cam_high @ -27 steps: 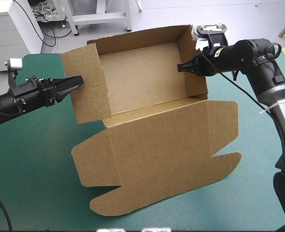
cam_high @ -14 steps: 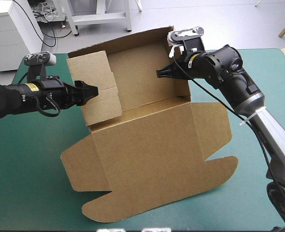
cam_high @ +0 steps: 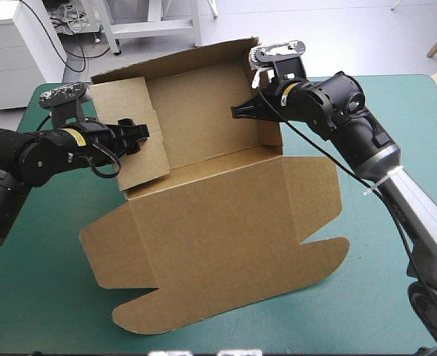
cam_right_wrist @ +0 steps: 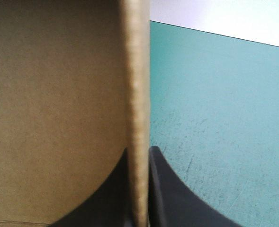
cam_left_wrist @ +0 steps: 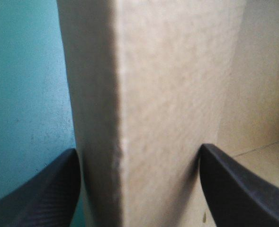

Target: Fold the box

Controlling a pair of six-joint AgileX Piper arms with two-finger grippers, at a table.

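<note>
Found brown box (cam_high: 218,245) mid-frame on teal-green table (cam_high: 33,297), walls up, lid flat toward bottom.
Saw left gripper (cam_high: 140,133) spread wide astride left wall, upper left; right gripper (cam_high: 238,113) pinched on right wall, upper centre.

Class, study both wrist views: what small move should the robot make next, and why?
Probably shut the left gripper on the box: its black fingers stand apart either side of a raised wall, while the right gripper pinches the opposite wall.
</note>
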